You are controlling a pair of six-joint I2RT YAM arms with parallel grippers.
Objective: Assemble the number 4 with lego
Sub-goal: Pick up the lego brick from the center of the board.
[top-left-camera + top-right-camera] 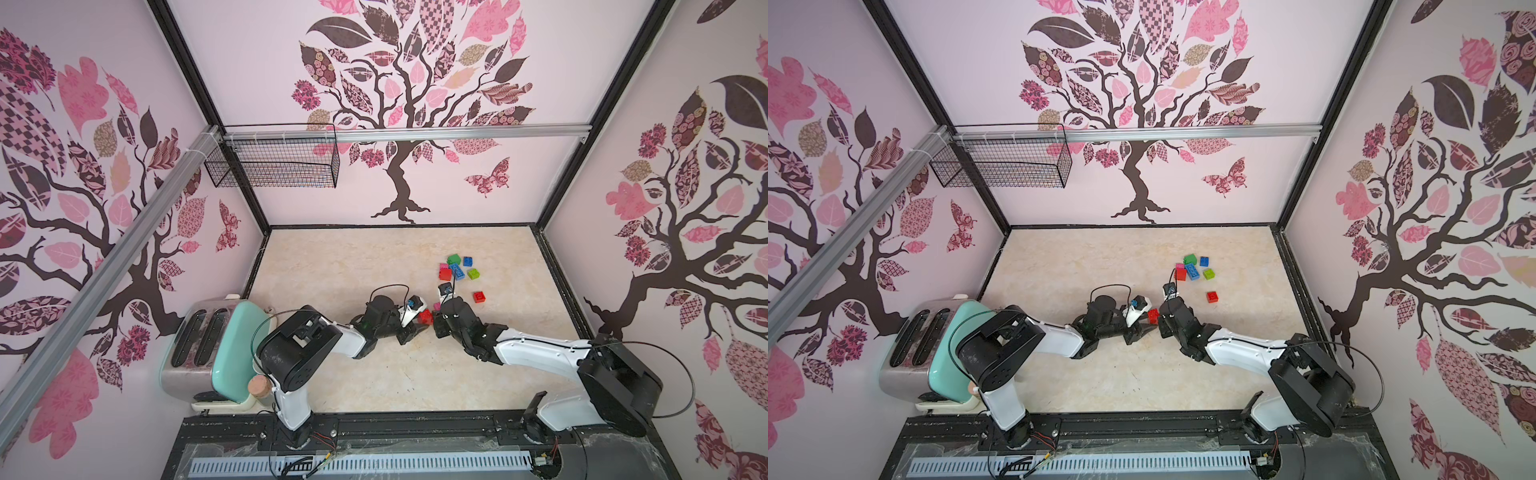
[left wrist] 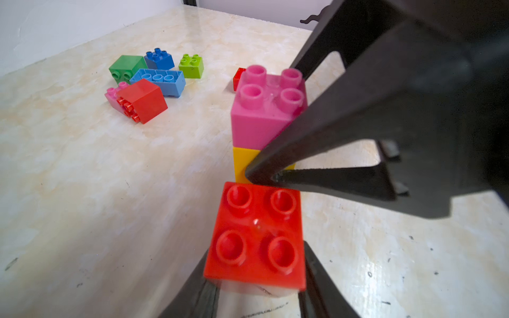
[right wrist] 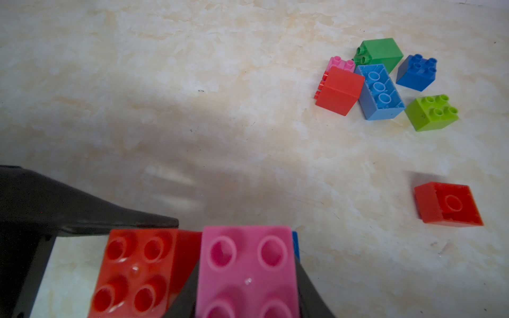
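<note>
Red brick (image 2: pixel 259 228), square with four studs, is sitting between the closing fingers of the left gripper (image 2: pixel 254 258), just beside a pink brick (image 2: pixel 261 121) stacked on a yellow brick (image 2: pixel 243 165). The right gripper (image 3: pixel 245 278) is pinching that stack. Farther out on the marbled table (image 1: pixel 332 270), loose lego (image 3: pixel 378 90) is lying clustered: green, two blues, lime, pink, red. Another red piece (image 3: pixel 447 205) is lying apart, hollow side up.

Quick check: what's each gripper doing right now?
Left gripper: closing on the red brick.
Right gripper: closed on the pink-over-yellow stack.
</note>
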